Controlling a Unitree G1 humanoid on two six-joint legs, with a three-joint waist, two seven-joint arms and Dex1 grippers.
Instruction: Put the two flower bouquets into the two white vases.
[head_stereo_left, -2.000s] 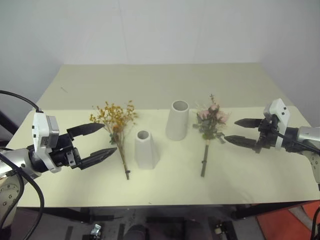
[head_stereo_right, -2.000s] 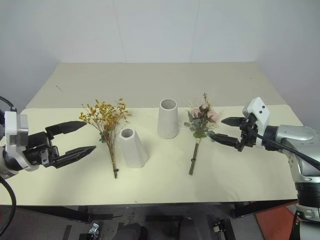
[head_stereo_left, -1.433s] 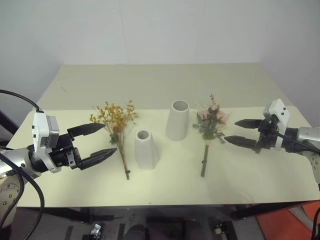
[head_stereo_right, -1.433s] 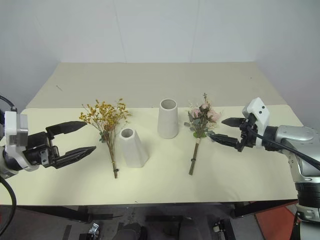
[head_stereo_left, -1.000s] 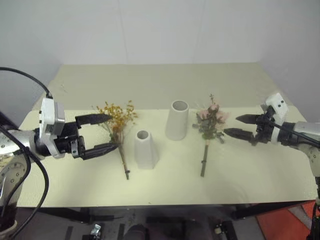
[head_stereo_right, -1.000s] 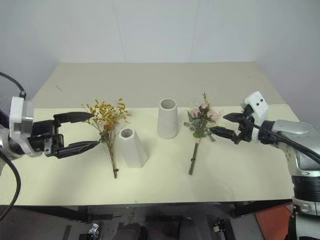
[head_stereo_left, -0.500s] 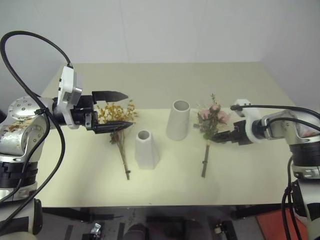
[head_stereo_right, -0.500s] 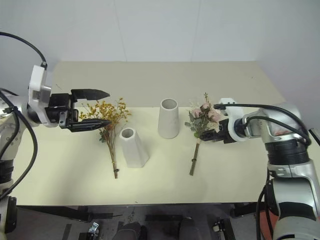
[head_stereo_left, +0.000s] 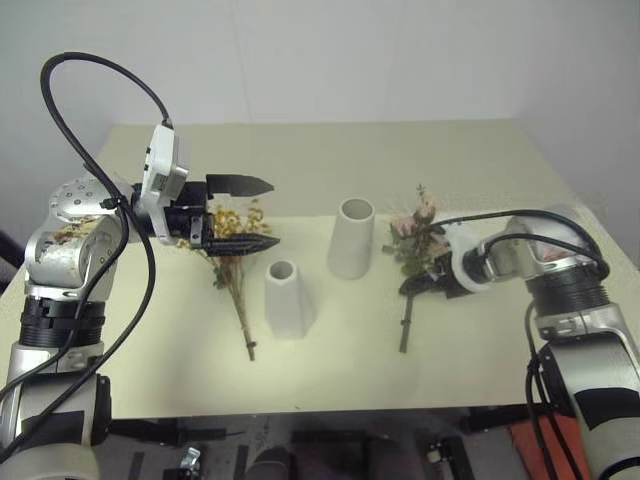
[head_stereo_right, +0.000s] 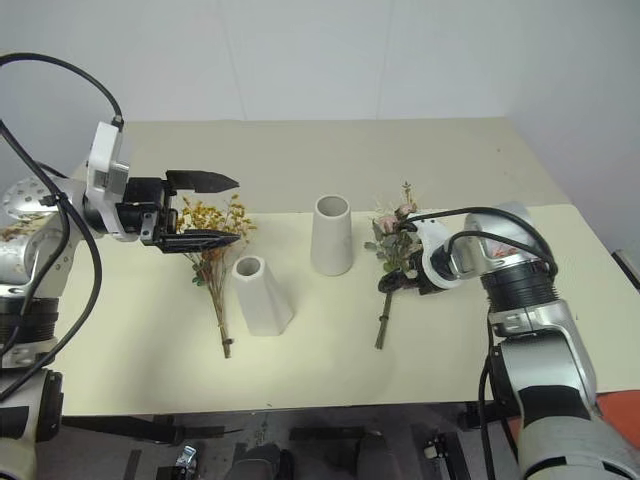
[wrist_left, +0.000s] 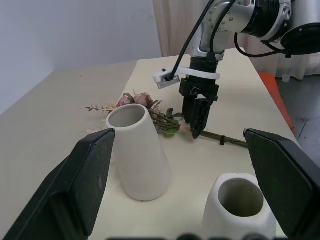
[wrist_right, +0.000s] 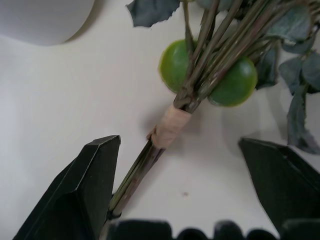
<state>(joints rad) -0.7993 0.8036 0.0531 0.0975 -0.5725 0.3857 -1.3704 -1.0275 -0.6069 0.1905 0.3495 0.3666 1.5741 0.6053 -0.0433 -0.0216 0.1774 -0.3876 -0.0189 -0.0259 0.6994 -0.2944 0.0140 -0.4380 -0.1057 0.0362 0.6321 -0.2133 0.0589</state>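
On the left, the left gripper (head_stereo_left: 258, 214) hangs level with its two black fingers spread wide, above the blossoms of the yellow-orange dried bouquet (head_stereo_left: 232, 262) — tiny flowers on thin brown stems lying flat on the cream table (head_stereo_left: 480, 180), stems toward the near edge. Just right of those stems stands the shorter faceted white vase (head_stereo_left: 288, 300), narrow-necked. Farther back and right is the taller tapered white vase (head_stereo_left: 351, 239), wide-mouthed. Right of it lies the pink rose bouquet (head_stereo_left: 417, 240) — green leaves, pale sprigs, stems bound with tan tape. The right gripper (wrist_right: 200, 185) points down over that binding, fingers wide apart, straddling the stems without gripping them.
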